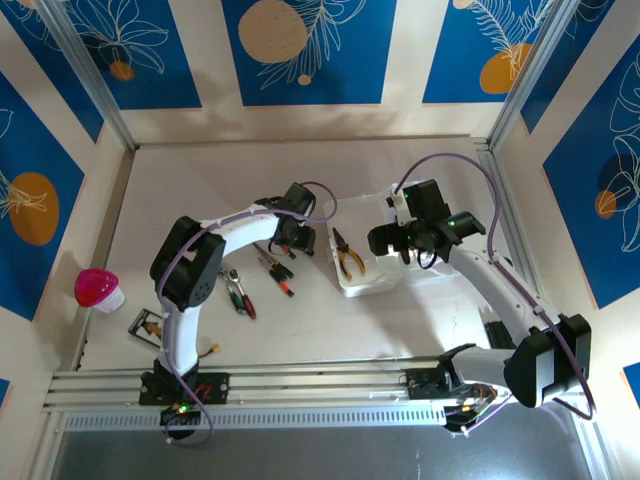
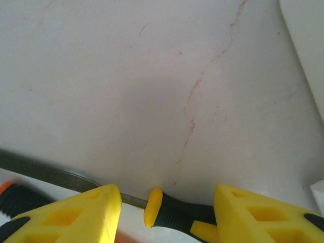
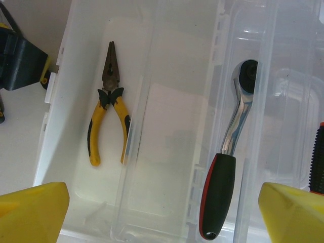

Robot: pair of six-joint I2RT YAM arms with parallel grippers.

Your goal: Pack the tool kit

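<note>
Case (image 1: 375, 288) lies open, right gripper (image 1: 392, 242) spread wide above it; at its nine o'clock the left gripper (image 2: 167, 217), part-open, straddles a yellow-black file (image 2: 177, 211) lying along the closing line, so a squeeze may skid it.

The tool kit case (image 3: 167, 126) is clear glossy plastic. The pliers (image 3: 109, 109) have dull dark metal jaws. The ratchet (image 3: 233, 131) has a polished metal shaft. The table (image 2: 152, 76) looks matt.
</note>
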